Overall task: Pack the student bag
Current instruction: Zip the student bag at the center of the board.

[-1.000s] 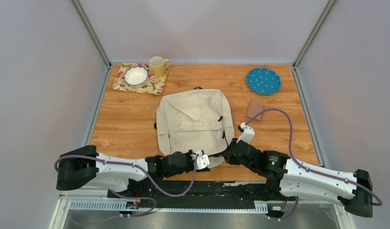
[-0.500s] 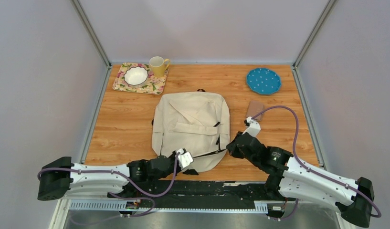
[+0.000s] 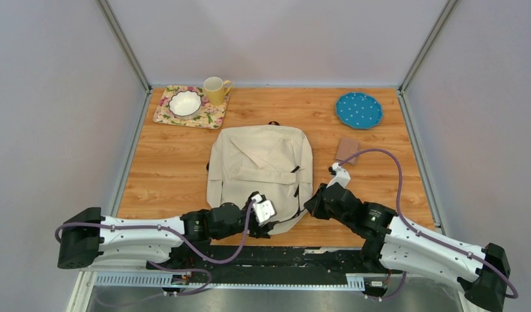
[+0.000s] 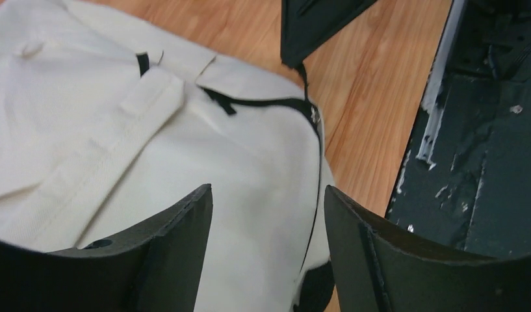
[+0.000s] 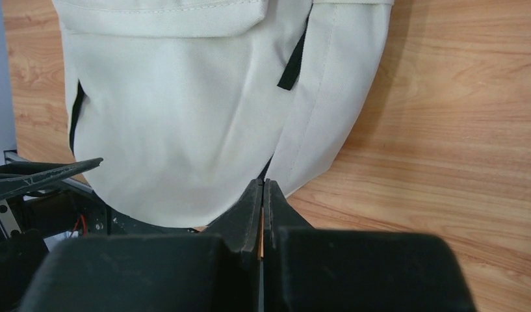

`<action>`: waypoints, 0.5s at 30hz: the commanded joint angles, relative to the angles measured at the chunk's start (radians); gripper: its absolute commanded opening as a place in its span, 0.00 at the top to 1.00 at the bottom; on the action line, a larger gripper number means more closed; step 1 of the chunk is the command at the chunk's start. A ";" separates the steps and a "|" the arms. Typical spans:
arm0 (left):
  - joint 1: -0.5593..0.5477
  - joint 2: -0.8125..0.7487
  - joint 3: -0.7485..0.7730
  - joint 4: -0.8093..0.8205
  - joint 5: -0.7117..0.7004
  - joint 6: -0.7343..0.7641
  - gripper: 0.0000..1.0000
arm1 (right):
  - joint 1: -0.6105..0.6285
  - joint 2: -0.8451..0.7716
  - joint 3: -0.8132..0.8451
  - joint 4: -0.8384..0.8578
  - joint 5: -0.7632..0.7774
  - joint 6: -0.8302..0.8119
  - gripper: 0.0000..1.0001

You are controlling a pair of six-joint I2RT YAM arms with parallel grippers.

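Note:
The student bag (image 3: 259,166), a cream fabric backpack with black strap ends, lies flat in the middle of the wooden table (image 3: 165,175). My left gripper (image 3: 274,220) hovers over its near bottom edge. In the left wrist view the left gripper (image 4: 269,208) is open, with only bag cloth (image 4: 119,149) below the gap. My right gripper (image 3: 311,207) is at the bag's near right corner. Its fingers (image 5: 262,184) are pressed shut at the seam of the bag (image 5: 178,130), and a thin black zip pull (image 4: 305,78) runs from their tip to the zip.
At the back left stands a floral tray (image 3: 207,117) with a white bowl (image 3: 185,102) and a yellow mug (image 3: 216,90). A blue dotted plate (image 3: 359,109) sits back right, a small brown flat item (image 3: 347,151) right of the bag. The black base rail (image 4: 483,130) borders the table's near edge.
The left gripper has opened and let go of the bag's bottom edge. The bag shifted slightly left and settled flatter. The right gripper stayed shut at the bag's corner.

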 commanded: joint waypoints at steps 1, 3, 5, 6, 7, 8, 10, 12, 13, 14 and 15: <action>-0.003 0.094 0.089 0.132 0.112 0.075 0.27 | -0.004 -0.038 -0.008 0.063 -0.025 0.001 1.00; -0.003 0.173 0.117 0.134 0.147 0.085 0.27 | -0.004 -0.044 -0.009 0.061 -0.028 0.006 1.00; -0.003 0.221 0.169 0.098 0.181 0.086 0.26 | -0.004 -0.056 -0.009 0.055 -0.027 0.010 1.00; -0.003 0.261 0.183 0.088 0.204 0.079 0.26 | -0.004 -0.062 -0.008 0.052 -0.028 0.010 1.00; -0.003 0.276 0.197 0.093 0.216 0.070 0.26 | -0.004 -0.071 -0.005 0.044 -0.027 0.012 1.00; -0.003 0.290 0.197 0.103 0.225 0.065 0.26 | -0.004 -0.076 -0.004 0.037 -0.021 0.012 1.00; -0.003 0.319 0.195 0.126 0.253 0.053 0.26 | -0.004 -0.093 -0.003 0.026 -0.017 0.012 1.00; -0.003 0.345 0.198 0.131 0.251 0.049 0.25 | -0.004 -0.104 -0.003 0.020 -0.014 0.010 1.00; -0.003 0.353 0.198 0.131 0.248 0.048 0.25 | -0.006 -0.113 -0.003 0.012 -0.011 0.012 1.00; -0.003 0.370 0.198 0.133 0.241 0.049 0.25 | -0.004 -0.117 -0.001 0.008 -0.011 0.013 1.00; -0.003 0.378 0.198 0.134 0.236 0.049 0.25 | -0.004 -0.125 0.000 0.004 -0.013 0.012 1.00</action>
